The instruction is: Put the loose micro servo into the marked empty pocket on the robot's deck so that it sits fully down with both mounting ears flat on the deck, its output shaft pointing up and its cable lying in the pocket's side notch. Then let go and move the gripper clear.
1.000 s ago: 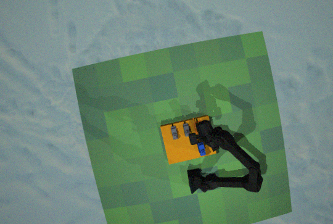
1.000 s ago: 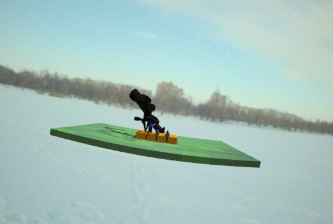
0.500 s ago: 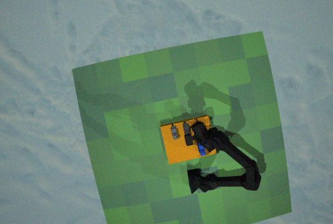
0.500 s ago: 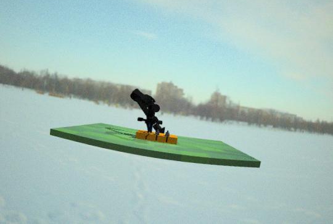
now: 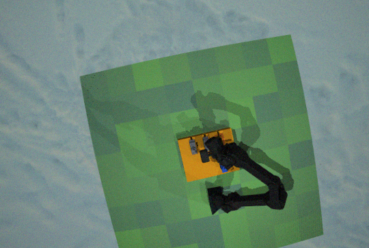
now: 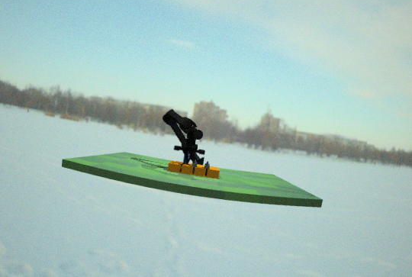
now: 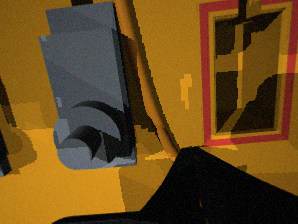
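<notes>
Your top view looks straight down from far above on the green platform (image 5: 205, 141). Your exterior view sits low and distant, facing its side. Your wrist view hangs close over the orange deck (image 7: 165, 55), which all three views share.

My arm (image 5: 260, 172) is black all over, gripper (image 7: 200, 190) included. The deck (image 5: 201, 170) under me is orange-yellow with darker shadow patches. The marked pocket (image 7: 245, 75) has a red outline, a thin yellow inner rim and a dark brown inside. A seated servo (image 7: 87, 90) is blue-grey, a cable (image 7: 145, 80) beside it orange-brown. A small blue bit (image 5: 223, 169) shows by my wrist. The mat (image 5: 143, 182) is a checker of light and dark green squares. The ground (image 5: 51, 22) is pale grey-white snow.
</notes>
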{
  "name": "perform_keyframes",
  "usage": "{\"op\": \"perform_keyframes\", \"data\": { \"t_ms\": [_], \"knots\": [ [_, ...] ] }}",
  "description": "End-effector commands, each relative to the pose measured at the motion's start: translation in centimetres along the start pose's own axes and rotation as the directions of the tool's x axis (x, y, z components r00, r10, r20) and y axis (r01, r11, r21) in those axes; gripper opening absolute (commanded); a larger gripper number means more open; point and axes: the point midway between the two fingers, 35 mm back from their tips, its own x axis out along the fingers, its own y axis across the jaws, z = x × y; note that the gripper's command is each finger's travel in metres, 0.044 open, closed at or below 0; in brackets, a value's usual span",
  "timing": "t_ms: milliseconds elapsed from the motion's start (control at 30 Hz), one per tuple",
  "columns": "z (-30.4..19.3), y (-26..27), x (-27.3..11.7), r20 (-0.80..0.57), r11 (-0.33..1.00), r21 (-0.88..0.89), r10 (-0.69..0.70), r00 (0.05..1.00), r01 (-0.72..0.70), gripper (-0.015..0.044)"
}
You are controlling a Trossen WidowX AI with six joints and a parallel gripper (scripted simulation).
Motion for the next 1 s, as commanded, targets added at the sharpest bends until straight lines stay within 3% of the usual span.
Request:
{"op": "perform_keyframes", "data": {
  "t_ms": [0, 433, 733, 967],
  "knots": [
    [-0.1, 0.8, 0.1, -0.003, 1.0, 0.006, 0.006, 1.0, -0.006, 0.0],
    [-0.2, 1.9, 0.1, -0.003, 1.0, 0.007, 0.004, 1.0, -0.004, 0.0],
    [-0.2, 1.9, -4.1, -0.003, 1.0, 0.006, 0.005, 1.0, -0.005, 0.0],
    [-4.2, 0.1, -7.3, -0.005, 1.0, -0.006, 0.008, 1.0, -0.008, 0.0184]
  ]
}}
